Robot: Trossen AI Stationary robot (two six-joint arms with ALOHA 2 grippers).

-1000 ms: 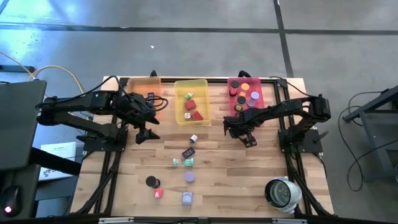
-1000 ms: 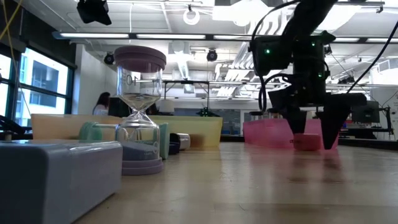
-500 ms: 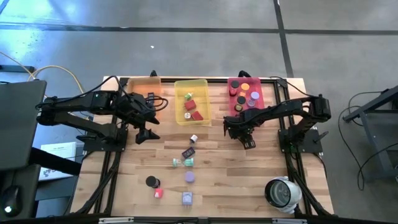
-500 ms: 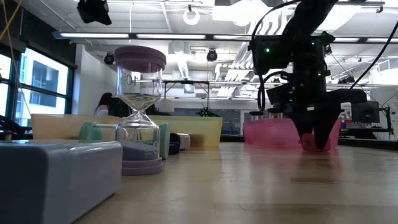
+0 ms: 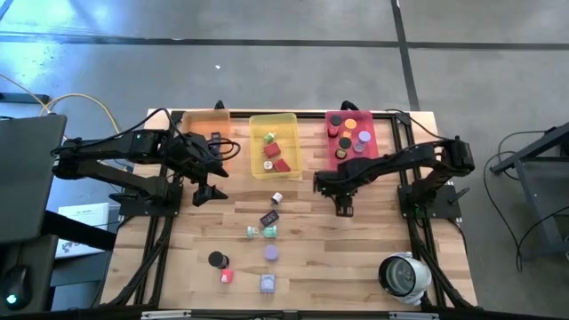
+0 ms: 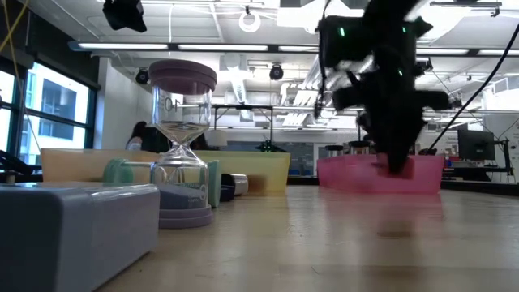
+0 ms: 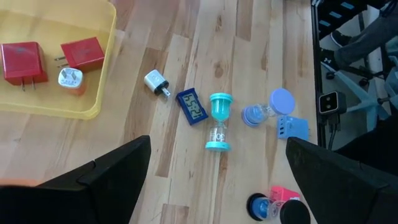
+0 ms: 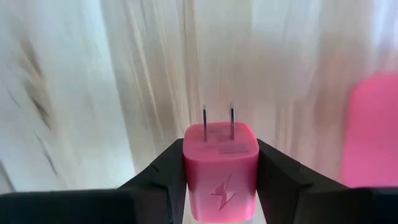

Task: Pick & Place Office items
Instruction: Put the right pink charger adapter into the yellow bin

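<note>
We see our right gripper (image 8: 219, 186) clamped on a pink charger cube (image 8: 219, 167), prongs pointing away from the wrist, held above the bare wood just in front of the pink tray (image 5: 338, 140). Beyond it, the yellow tray (image 5: 292, 142) holds red cubes, and loose pieces lie mid-table. Our left gripper (image 5: 211, 178) waits with fingers spread by the orange tray (image 5: 206, 116)

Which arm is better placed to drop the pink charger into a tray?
The right. Its gripper is already shut on the pink charger, just off the pink tray. The left gripper hangs open and empty, beside the yellow tray.
</note>
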